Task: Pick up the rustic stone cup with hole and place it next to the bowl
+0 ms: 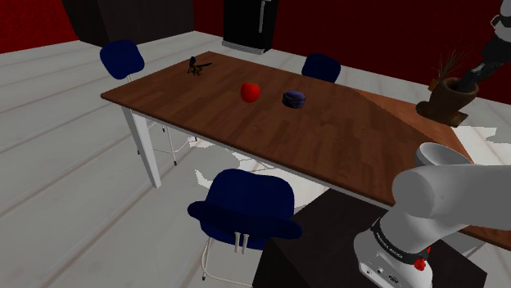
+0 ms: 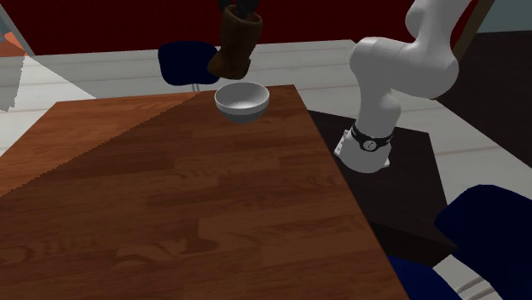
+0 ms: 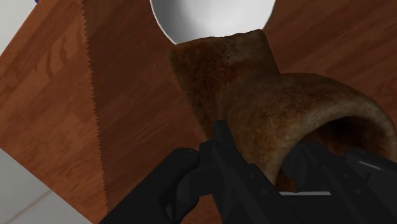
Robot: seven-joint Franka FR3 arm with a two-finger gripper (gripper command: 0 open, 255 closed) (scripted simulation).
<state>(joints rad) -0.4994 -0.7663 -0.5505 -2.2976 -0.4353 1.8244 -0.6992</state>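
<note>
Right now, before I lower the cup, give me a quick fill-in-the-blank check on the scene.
1. The tool is ____ on the rim of the brown cup.
2. The bowl close to the cup is ____ in colour.
3. The round thing lying on the table is ____ in colour.
Missing words: shut; white; red.

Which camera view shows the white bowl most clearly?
The second exterior view: the whole bowl sits on the table. The wrist view crops it beyond the brown cup; in the shoulder view the arm hides part.
</note>
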